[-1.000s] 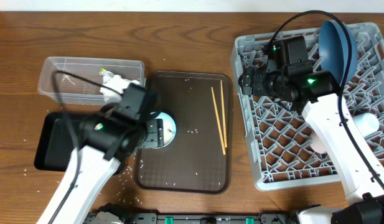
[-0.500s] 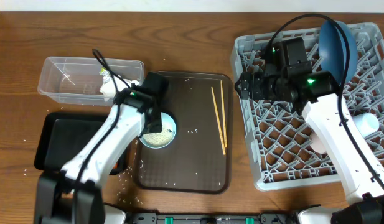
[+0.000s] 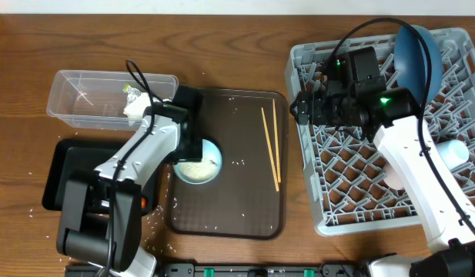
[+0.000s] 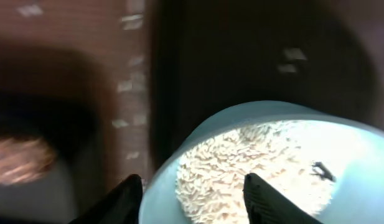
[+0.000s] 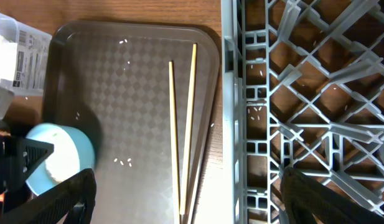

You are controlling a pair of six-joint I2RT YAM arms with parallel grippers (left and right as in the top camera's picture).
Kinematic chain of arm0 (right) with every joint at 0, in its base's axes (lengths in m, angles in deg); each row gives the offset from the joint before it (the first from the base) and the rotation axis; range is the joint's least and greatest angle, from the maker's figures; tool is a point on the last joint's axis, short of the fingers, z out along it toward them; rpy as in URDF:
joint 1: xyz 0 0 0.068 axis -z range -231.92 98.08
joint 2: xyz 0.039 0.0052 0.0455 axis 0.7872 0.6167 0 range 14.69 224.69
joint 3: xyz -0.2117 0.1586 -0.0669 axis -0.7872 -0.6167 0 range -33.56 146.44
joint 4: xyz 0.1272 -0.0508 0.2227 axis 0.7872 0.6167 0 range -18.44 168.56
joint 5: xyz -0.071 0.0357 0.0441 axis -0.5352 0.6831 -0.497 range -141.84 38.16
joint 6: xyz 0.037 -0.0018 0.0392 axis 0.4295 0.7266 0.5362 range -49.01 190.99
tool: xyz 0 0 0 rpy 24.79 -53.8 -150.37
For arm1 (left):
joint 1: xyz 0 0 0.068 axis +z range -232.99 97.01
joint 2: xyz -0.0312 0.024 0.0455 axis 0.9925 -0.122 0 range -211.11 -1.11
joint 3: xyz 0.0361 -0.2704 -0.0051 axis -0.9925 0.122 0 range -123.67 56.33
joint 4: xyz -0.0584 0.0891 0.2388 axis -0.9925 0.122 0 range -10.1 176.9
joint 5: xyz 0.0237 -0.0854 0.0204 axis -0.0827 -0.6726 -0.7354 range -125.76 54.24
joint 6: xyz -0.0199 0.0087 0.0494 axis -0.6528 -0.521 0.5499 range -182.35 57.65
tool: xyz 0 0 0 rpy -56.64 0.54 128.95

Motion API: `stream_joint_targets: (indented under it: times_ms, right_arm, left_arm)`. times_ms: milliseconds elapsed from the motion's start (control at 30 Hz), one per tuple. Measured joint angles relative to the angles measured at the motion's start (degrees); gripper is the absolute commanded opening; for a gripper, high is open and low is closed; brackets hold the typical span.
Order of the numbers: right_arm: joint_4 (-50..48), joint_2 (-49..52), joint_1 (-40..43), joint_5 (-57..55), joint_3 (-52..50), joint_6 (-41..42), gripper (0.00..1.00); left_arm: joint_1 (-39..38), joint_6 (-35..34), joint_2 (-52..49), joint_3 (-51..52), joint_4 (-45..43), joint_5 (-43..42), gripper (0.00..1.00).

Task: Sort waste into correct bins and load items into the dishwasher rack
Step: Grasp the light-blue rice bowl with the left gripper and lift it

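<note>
Done: large dark blue bowl-like plate (image 3: pixel 419 54) upright in grey pegged plastic rack (image 3: pixel 368 223), 3 o'clock; crumpled wrappers (image 3: pixel 135 104) in clear plastic tub (image 3: pixel 71 108), 10 o'clock.
Pending: small light blue bowl (image 5: pixel 67 146) of rice and two wooden chopsticks (image 3: pixel 271 146), on dark brown tray (image 3: pixel 229 215), centre.
Left gripper (image 4: pixel 195 198): jaws apart, astride bowl's rim.
Right gripper (image 5: pixel 192 190): jaws wide, empty, at rack's 9 o'clock wall.
Room: tray open toward 6 o'clock.

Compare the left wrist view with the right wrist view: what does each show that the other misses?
Only left wrist: a close look at the rice heap in the small light blue bowl, the left gripper straddling its rim. Only right wrist: two chopsticks, the grey dishwasher rack, a corner of the clear tub. Both: the bowl, the dark brown tray, loose grains.
</note>
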Motion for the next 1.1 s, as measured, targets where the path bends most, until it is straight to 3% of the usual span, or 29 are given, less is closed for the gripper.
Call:
stream_joint_targets:
  times_ms: [233, 633, 767, 833, 1100]
  right_arm:
    - [-0.1, 0.0, 0.0, 0.0, 0.0, 0.0, 0.88]
    - [-0.1, 0.0, 0.0, 0.0, 0.0, 0.0, 0.88]
    - [-0.1, 0.0, 0.0, 0.0, 0.0, 0.0, 0.88]
    - [-0.2, 0.0, 0.0, 0.0, 0.0, 0.0, 0.88]
    - [-0.2, 0.0, 0.0, 0.0, 0.0, 0.0, 0.88]
  left_arm:
    - [-0.1, 4.5, 0.0, 0.0, -0.2, -8.2, 0.38]
    - [-0.1, 5.3, 0.0, 3.0, -3.9, -2.9, 0.31]
    - [-0.1, 5.2, 0.0, 5.1, -5.1, -2.9, 0.11]
    - [-0.1, 5.2, 0.0, 5.6, -5.1, -3.1, 0.06]
    - [-0.1, 4.3, 2.5, 4.8, -0.4, -4.0, 0.06]
